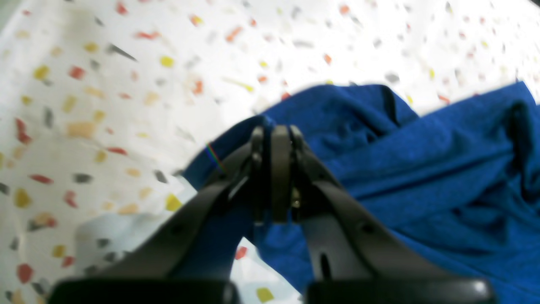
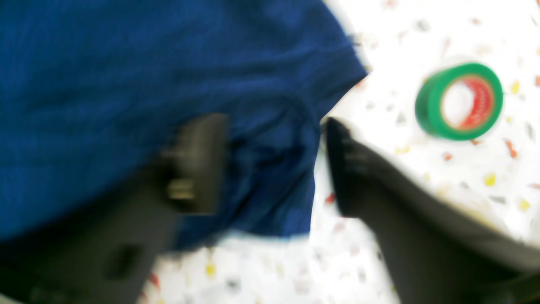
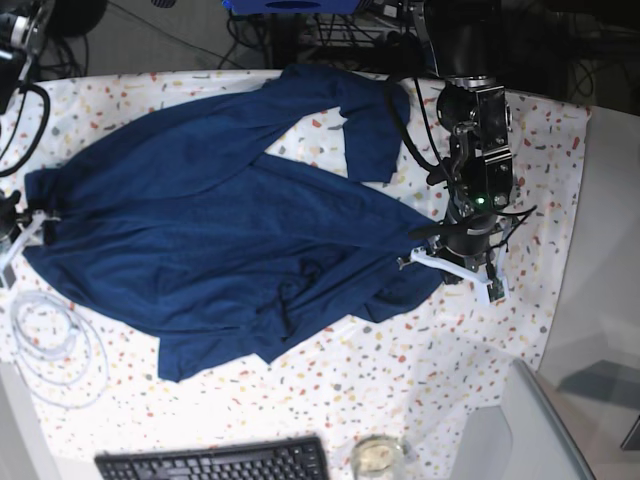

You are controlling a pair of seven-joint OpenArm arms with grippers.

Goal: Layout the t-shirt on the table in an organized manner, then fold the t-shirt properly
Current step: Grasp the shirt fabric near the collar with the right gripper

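Observation:
The dark blue t-shirt [image 3: 220, 220] lies spread but wrinkled across the speckled table [image 3: 430, 350], with one sleeve folded up at the back [image 3: 365, 130]. At the shirt's right edge, my left gripper [image 1: 274, 133] is shut on a fold of the fabric [image 1: 379, 139]; the base view shows this gripper [image 3: 430, 258] at that edge. My right gripper [image 2: 270, 164] stands open at the shirt's left edge. Its two dark fingers [image 2: 198, 164] are spread, and a corner of the blue cloth [image 2: 270, 190] lies between them. The base view shows the right gripper [image 3: 28, 230] only partly.
A green roll of tape [image 2: 460, 101] lies on the table just beside the right gripper. A coil of white cable [image 3: 50, 345] sits at the front left. A black keyboard [image 3: 215, 462] and a small glass dish [image 3: 378, 455] are at the front edge. Bare grey surface [image 3: 600, 330] borders the right.

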